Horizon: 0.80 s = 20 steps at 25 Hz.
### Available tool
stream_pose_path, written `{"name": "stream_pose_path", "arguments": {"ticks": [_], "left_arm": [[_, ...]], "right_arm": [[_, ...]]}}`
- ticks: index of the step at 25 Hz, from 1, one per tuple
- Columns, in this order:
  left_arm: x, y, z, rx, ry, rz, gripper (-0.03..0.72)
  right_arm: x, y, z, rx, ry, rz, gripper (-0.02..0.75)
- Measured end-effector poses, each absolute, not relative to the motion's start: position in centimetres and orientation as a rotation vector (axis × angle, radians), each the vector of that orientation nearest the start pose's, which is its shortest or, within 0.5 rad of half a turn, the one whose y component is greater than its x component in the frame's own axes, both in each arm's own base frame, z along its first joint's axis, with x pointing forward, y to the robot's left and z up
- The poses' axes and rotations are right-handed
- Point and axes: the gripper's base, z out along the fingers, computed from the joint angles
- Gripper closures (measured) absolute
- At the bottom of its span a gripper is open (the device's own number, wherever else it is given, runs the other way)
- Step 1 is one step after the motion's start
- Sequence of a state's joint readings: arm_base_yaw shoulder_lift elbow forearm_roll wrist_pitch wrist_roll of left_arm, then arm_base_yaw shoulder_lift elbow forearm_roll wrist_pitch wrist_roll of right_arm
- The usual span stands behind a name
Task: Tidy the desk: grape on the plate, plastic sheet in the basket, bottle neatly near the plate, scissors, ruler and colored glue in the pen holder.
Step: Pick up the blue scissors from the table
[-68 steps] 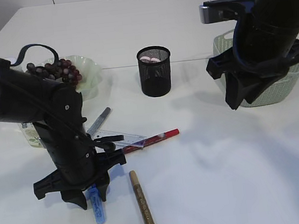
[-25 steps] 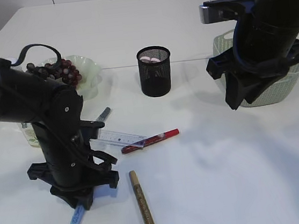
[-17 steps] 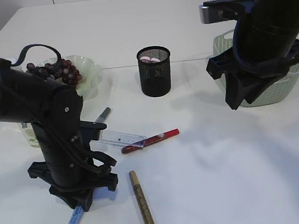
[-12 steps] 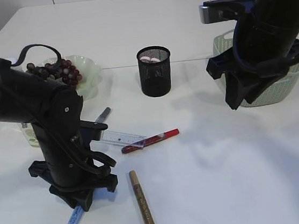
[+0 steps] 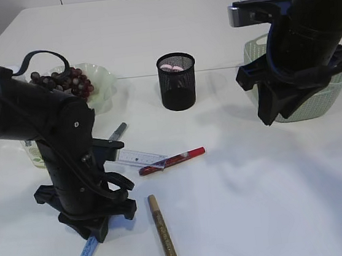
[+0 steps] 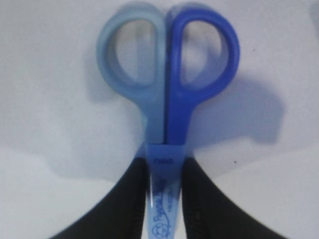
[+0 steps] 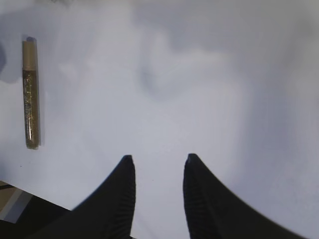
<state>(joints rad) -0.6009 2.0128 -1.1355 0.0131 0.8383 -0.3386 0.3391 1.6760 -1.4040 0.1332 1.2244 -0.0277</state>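
Left end effector clamps the scissors — handles plain only at the wrist.

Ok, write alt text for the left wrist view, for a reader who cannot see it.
A pair of scissors with one light blue and one dark blue plastic handle loop lies closed on the white table. The left pincer grips its translucent blue sheathed blade end between two black fingers, with the loops pointing away from the camera.
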Motion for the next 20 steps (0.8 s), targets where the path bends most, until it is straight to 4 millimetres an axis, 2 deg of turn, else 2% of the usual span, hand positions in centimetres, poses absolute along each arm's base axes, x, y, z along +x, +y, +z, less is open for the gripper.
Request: {"name": "stream_pose_path", "arguments": {"ticks": [11, 20], "left_arm": [[28.2, -19.4, 12.2, 0.41, 3.135, 0.008, 0.521], [28.2, -19.4, 12.2, 0.408, 3.136, 0.006, 0.521]], "right_arm": [[31.1, 12.2, 28.6, -0.494, 2.952, 0.229, 0.462], [31.1, 12.2, 28.6, -0.494, 2.952, 0.229, 0.462]]}}
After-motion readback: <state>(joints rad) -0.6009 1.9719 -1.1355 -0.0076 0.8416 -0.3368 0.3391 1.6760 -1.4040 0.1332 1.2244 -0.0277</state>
